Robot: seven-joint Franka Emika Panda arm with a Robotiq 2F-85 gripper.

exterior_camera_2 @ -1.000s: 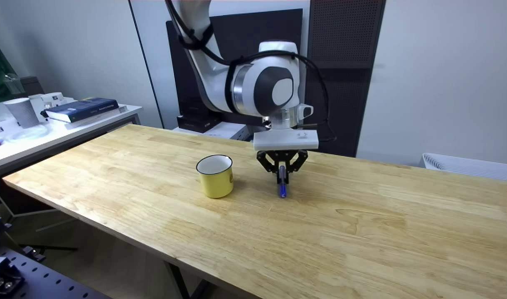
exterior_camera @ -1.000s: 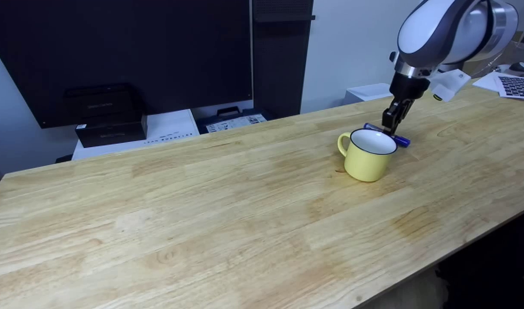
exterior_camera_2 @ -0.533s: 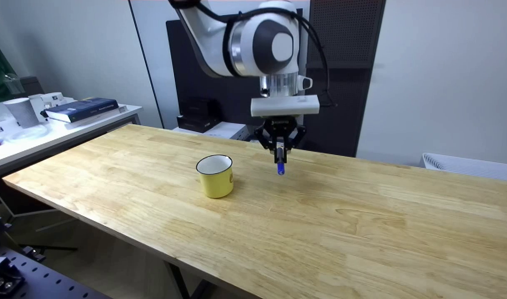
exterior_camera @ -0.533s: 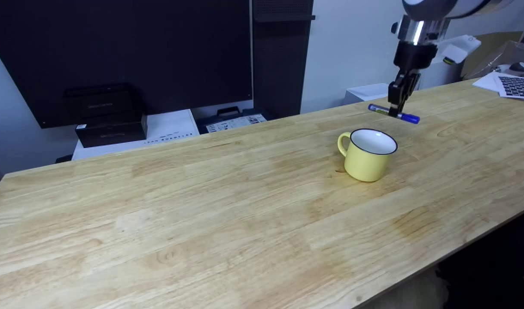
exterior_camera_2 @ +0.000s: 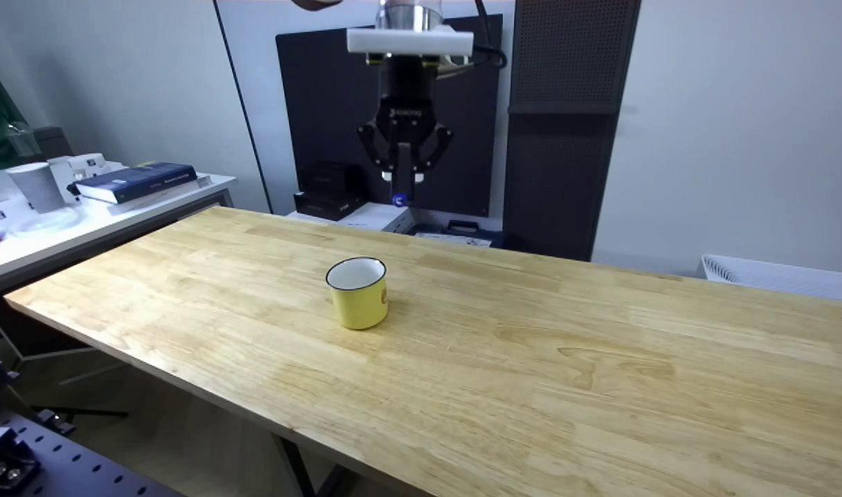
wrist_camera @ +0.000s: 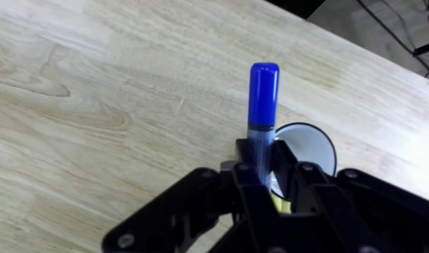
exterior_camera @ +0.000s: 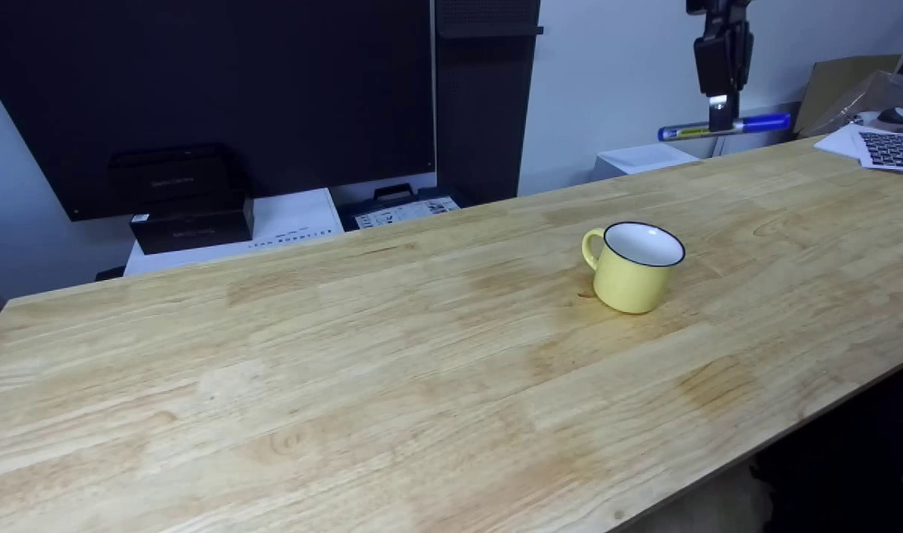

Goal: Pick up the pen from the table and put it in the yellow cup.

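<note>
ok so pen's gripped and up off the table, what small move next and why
I'd probably ease the end effector sideways until the pen is above the cup. The pen is gripped near its middle, clear of the table; in both exterior views it hangs higher than the cup and off to one side, and the cup stands upright.

The black pincer [exterior_camera_2: 403, 178] points downward in both exterior views, hanging below the upright silver wrist [exterior_camera_2: 410, 15]. In the wrist view its two fingers [wrist_camera: 284, 154] are drawn in close together, their tips clamped on what lies between them.
</note>
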